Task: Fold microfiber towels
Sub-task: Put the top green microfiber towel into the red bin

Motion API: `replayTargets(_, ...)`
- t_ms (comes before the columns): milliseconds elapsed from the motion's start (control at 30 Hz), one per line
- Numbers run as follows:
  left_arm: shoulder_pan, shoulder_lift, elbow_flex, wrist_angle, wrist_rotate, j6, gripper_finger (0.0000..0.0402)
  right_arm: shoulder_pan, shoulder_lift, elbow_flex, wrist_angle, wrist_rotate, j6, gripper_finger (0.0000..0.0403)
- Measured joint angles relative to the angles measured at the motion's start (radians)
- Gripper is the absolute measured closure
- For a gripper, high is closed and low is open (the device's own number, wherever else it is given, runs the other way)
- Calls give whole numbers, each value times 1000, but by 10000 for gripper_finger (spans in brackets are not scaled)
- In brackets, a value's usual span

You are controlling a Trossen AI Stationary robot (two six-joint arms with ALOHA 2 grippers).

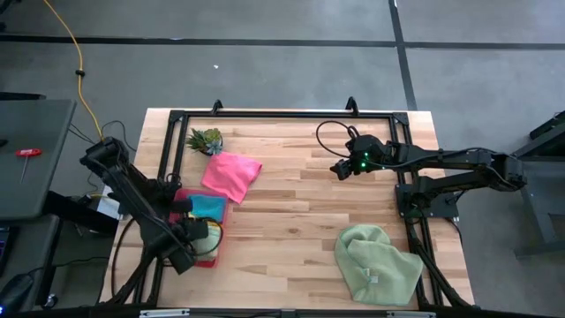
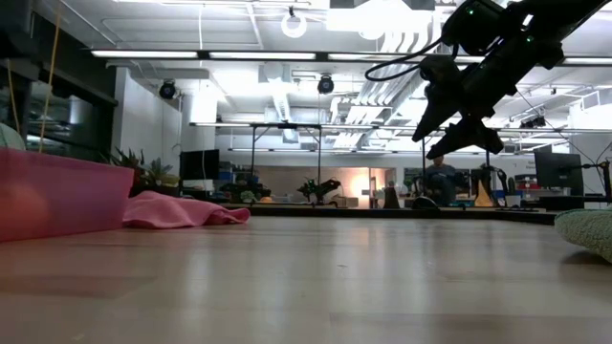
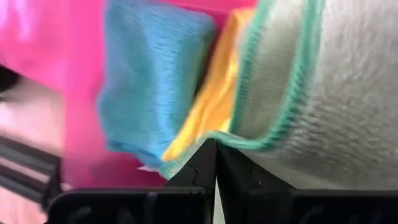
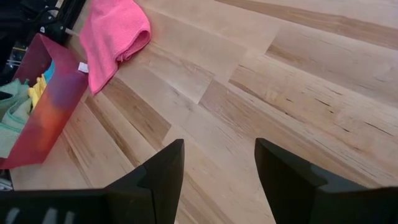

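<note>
- Pinching: left gripper [image 3: 216,163] jaws pressed together on pale green towel [image 3: 323,93] edge, in pink tray [image 1: 181,195], lower left of high view.
- Right gripper [image 1: 340,170] jaws spread, empty, upper centre.
- Towels look light, floppy; best gripped at a hem corner.

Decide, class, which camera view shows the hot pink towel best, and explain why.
The high view: the whole hot pink towel lies unobstructed beside the pink tray. The low view gives a flat side profile, the right wrist view a cropped part, the left wrist view a blurred part.

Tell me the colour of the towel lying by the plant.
Hot pink towel, clearest in the high view.
</note>
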Motion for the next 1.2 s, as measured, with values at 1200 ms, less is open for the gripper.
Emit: replayTargets(1200,60,-35,-96,536,-56,-233,401,0,0,0,-3,24,-35,214)
